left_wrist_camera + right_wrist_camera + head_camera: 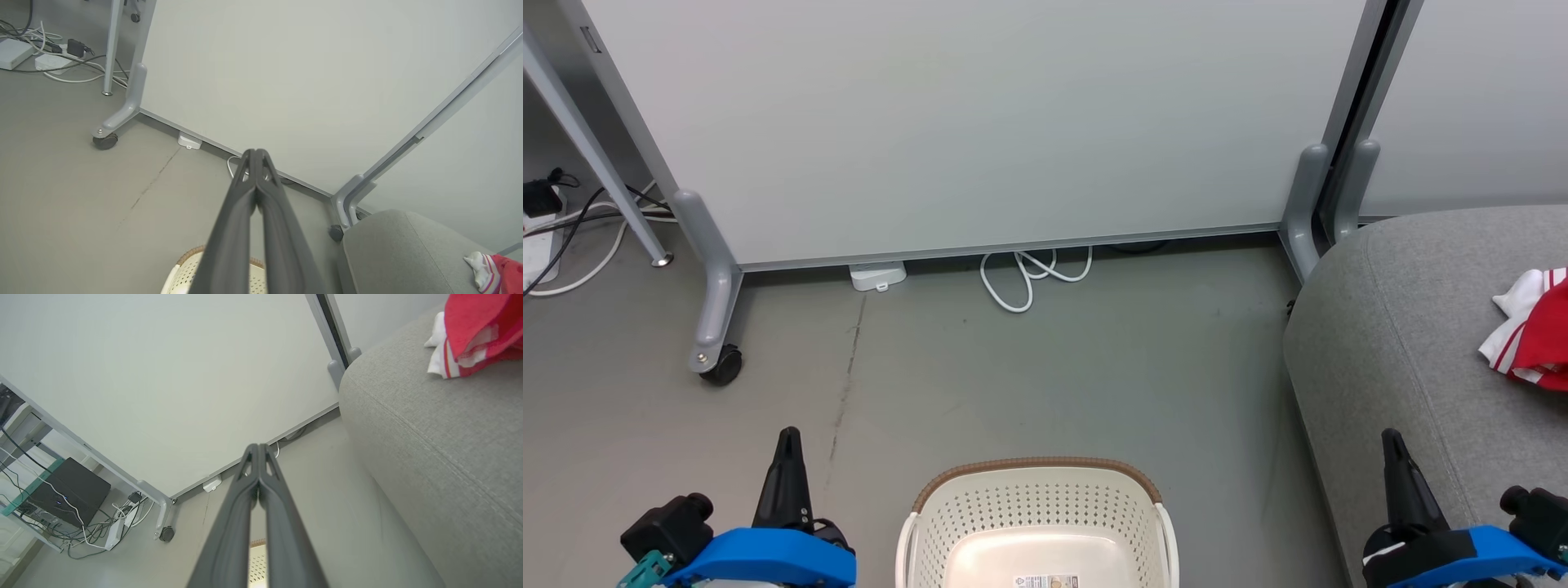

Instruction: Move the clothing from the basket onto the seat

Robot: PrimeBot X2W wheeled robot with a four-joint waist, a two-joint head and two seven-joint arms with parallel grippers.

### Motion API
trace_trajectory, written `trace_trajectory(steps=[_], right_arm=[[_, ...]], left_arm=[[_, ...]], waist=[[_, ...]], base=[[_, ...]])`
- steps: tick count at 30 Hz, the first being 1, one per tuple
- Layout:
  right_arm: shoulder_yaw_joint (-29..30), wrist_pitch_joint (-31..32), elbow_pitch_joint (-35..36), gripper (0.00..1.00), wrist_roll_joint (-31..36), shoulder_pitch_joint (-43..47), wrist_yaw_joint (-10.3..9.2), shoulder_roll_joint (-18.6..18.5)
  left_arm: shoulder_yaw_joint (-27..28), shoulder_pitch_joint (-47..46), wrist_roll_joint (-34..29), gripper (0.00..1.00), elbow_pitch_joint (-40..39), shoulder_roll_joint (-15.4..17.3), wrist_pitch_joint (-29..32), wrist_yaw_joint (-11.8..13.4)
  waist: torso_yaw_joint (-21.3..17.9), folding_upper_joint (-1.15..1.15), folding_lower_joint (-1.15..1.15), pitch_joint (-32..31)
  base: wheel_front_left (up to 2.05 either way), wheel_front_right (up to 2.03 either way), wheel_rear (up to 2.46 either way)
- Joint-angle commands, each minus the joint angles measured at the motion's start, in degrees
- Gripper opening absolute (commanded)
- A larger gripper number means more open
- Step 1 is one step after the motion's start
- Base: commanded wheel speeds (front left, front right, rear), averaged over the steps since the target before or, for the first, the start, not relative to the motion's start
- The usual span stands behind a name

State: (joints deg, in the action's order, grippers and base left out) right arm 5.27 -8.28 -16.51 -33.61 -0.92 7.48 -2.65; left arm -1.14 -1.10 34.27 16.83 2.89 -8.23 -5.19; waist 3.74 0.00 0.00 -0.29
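Clothing [1534,327]: bright red fabric with white stripes and white trim is lying crumpled on top of the seat [1405,327], running off the head view's right edge.
Seat: grey upholstery is showing its seam line and rounded edge most clearly in the right wrist view.
Basket [1037,500]: cream, perforated and brown-rimmed, it is standing on the floor [1013,376] between the two grippers, well apart from the clothing.
Left gripper [788,434]: its jaws are pressing together.
Right gripper [1390,437]: its jaws are meeting at the tips, just beside the seat's side.
Head view: is showing the basket's pale bottom and a label [1049,581].
Right wrist view: is taking in a black box [69,490] among cables, further left than the head view is reaching.
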Motion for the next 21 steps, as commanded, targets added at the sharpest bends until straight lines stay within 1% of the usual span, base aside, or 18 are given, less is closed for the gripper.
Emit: trace_trajectory(steps=[1, 21], right_arm=[[0.17, 0.6, 1.02, 0.0, -2.52, -1.65, 0.01, -0.23], [0.48, 4.65, 1.53, 0.0, -18.51, -2.87, 0.02, -0.26]], left_arm=[[0.48, -1.81, 2.39, 0.0, -1.0, 0.02, 0.51, -0.37], [2.58, -2.95, 18.18, 0.0, -1.62, 0.01, 4.6, -0.94]], waist=[[-0.06, 0.0, 0.0, 0.01], [-0.81, 0.0, 0.0, 0.1]], base=[[0.0, 0.0, 0.0], [0.0, 0.0, 0.0]])
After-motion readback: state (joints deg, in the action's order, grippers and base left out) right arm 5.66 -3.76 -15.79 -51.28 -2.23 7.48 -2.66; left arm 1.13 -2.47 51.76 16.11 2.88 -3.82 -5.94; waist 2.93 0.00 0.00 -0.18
